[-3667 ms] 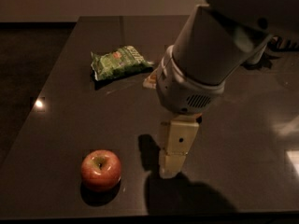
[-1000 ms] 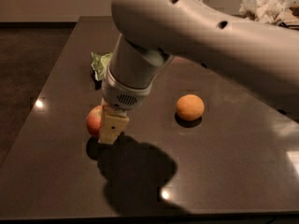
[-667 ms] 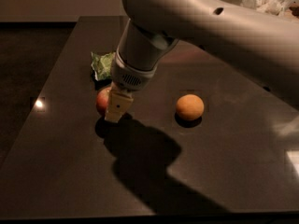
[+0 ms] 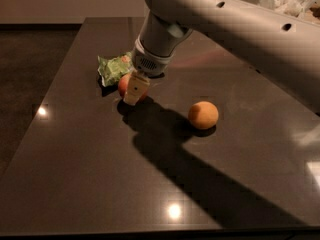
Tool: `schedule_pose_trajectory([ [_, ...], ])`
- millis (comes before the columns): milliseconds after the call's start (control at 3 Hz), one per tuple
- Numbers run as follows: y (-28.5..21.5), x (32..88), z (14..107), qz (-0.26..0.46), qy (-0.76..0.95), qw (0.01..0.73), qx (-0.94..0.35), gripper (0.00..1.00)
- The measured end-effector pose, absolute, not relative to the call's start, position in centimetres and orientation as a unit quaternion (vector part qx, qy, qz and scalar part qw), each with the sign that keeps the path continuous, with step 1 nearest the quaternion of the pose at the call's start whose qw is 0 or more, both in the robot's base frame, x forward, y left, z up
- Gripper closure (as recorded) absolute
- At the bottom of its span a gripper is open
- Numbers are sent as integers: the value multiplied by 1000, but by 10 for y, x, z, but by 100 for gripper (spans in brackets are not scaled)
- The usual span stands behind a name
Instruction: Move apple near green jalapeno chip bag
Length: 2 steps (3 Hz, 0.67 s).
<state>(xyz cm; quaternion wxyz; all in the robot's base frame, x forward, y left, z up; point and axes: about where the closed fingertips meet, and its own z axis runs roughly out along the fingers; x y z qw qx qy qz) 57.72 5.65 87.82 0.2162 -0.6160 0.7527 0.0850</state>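
The red apple [image 4: 124, 85] sits partly hidden behind the gripper's pale finger [image 4: 136, 89], just in front of and touching or nearly touching the crinkled green jalapeno chip bag [image 4: 112, 67] at the table's left middle. My gripper [image 4: 134, 90] reaches down from the large grey arm [image 4: 210, 19] and is around the apple, close to the table surface. The bag's right part is hidden by the wrist.
A matte orange round fruit [image 4: 203, 115] lies on the dark table [image 4: 100, 174] to the right of the gripper. Crumpled white paper [image 4: 287, 4] sits at the far right back. The table's left edge borders a dark floor.
The gripper has carried the apple from the front left up and back toward the green bag; the apple now sits next to the bag. The orange has not moved.
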Motion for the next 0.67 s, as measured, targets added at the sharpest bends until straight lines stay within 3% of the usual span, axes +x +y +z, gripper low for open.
schedule_pose_trajectory([
  [333, 52, 610, 870, 77, 768, 225, -594, 83],
  [667, 45, 632, 864, 74, 780, 233, -577, 59],
])
